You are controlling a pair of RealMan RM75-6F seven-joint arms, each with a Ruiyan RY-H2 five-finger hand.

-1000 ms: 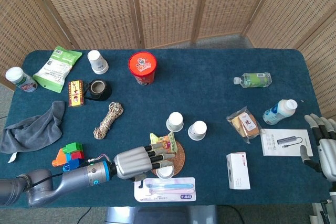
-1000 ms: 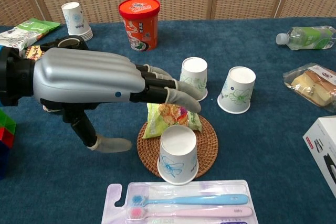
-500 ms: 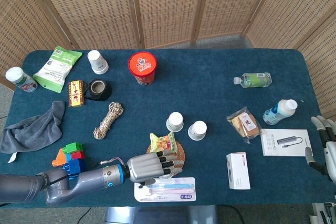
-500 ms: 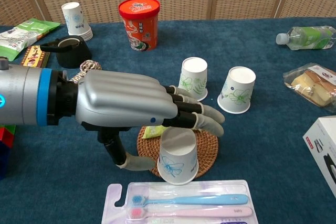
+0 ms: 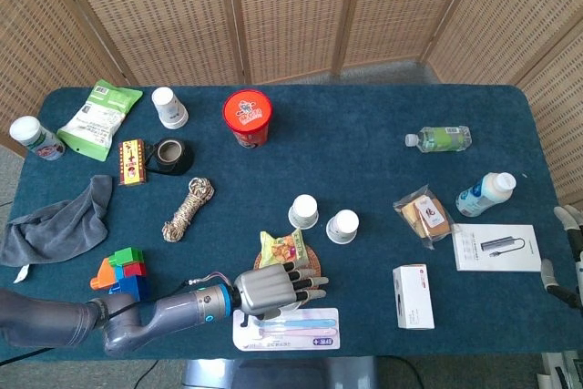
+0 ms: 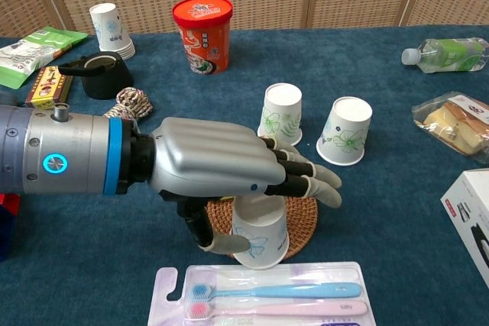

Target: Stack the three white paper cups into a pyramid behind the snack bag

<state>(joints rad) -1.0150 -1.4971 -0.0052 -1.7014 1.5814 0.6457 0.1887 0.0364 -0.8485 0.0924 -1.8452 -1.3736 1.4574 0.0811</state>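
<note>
Two white paper cups stand upside down side by side, one [image 5: 303,210] [image 6: 281,114] left of the other [image 5: 342,226] [image 6: 345,130]. A third upturned cup [image 6: 263,238] sits on the near edge of a wicker coaster [image 6: 302,215]. My left hand [image 5: 273,287] [image 6: 221,169] hovers right over this cup, fingers stretched across its top and the thumb against its left side, not closed around it. The green snack bag [image 5: 281,248] lies just behind the hand, hidden in the chest view. Only part of my right hand [image 5: 567,257] shows at the right edge, holding nothing.
A toothbrush pack [image 6: 260,299] lies just in front of the coaster. A red tub [image 5: 247,117], a rope coil [image 5: 188,209], a white box [image 5: 414,296], toy bricks [image 5: 123,271] and bottles [image 5: 485,193] are spread around.
My left hand has slid right and toward the near edge, from above the snack bag to over the coaster cup, and dropped lower. The right hand has drawn back toward the frame's edge.
</note>
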